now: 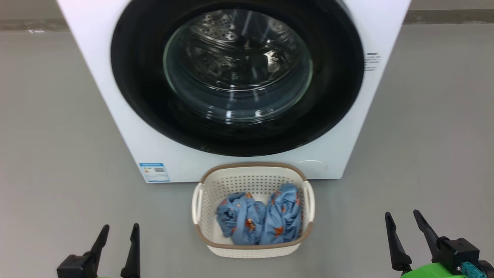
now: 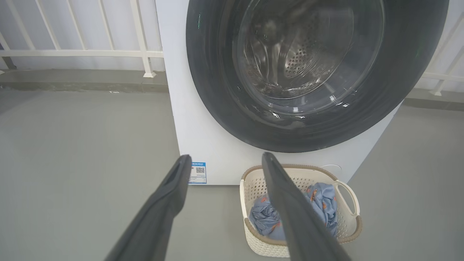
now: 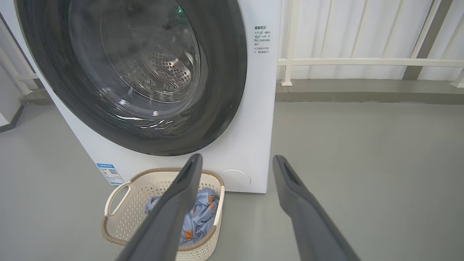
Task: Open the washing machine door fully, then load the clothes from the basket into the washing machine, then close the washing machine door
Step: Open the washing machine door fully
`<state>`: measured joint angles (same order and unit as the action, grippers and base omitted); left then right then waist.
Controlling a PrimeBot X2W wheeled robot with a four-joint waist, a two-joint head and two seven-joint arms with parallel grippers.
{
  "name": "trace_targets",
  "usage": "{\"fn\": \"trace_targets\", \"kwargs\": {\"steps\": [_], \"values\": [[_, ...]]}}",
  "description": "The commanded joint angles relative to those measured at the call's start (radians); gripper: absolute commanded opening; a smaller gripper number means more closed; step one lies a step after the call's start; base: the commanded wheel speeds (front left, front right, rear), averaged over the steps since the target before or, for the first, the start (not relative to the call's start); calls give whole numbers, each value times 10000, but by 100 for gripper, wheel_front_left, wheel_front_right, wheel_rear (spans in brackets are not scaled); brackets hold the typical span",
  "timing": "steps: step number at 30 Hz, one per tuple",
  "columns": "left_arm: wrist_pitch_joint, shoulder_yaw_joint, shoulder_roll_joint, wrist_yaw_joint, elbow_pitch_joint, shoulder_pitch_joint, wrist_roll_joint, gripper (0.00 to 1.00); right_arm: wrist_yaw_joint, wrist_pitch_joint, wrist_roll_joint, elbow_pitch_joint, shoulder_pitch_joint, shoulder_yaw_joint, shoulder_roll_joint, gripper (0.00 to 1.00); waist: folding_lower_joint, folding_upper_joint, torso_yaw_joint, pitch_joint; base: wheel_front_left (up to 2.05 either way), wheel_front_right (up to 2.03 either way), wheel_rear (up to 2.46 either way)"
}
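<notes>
Head view: washing machine (image 1: 127, 116) filled the upper centre of the frame, its washing machine door (image 1: 142, 96) slightly ajar, standing off the white front, with the steel drum visible through the glass. The basket (image 1: 252, 175) stood on the grey floor (image 1: 58, 154) at lower centre, just in front of the machine's base. The clothes (image 1: 258, 220) lay inside it as two blue bundles side by side. Left gripper (image 1: 120, 225) sat at the lower left and right gripper (image 1: 401, 212) at the lower right, both with fingers spread wide, holding nothing and pointing up the frame. The basket lay between the two, well apart from each and touching neither. The door was farther up the frame, beyond the basket. A blue label sticker (image 1: 154, 172) sat on the machine's lower left corner. Left wrist view: the basket appeared at lower right, partly behind one dark finger in the picture, with the sticker between the two fingertips. This view added a white railing (image 2: 83, 52) along a kerb at upper left, behind the machine. Right wrist view: the basket sat at lower left with one finger crossing it. The view gave readable position to a block of small printed text (image 3: 260, 40) on the front right of the door rim, and to a round cover (image 3: 234, 178) low on the front.
</notes>
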<state>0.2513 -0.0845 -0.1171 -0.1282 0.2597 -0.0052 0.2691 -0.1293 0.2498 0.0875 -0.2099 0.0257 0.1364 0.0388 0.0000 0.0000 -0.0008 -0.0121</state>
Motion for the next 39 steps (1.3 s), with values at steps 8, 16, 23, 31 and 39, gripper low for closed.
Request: {"fn": "trace_targets", "kwargs": {"steps": [8, 16, 23, 31, 39], "values": [[105, 284, -190, -25, -263, -439, 9, 100, -14, 120, -11, 280, -112, -255, 115, 100, 0, 0, -24, -55, 123, 123, -246], [105, 380, -54, -25, -441, -472, 499, 100, -14, 120, -5, 327, -116, -198, 115, 100, 0, 0, -33, -63, 124, 116, -240], [105, 346, -131, -25, -488, -457, 603, 100, -14, 120, 12, 363, -134, -176, 115, 100, 0, 0, -37, -86, 75, 73, -148], [105, 330, -110, -25, -419, -493, 604, 100, -14, 120, 47, 334, -147, -163, 114, 100, 0, 0, 10, -111, 19, 19, -38], [105, 289, -78, -25, -396, -483, 640, 100, -14, 120, 140, 288, -221, -224, 114, 100, 0, 0, 37, -146, 0, 0, 0]]}}
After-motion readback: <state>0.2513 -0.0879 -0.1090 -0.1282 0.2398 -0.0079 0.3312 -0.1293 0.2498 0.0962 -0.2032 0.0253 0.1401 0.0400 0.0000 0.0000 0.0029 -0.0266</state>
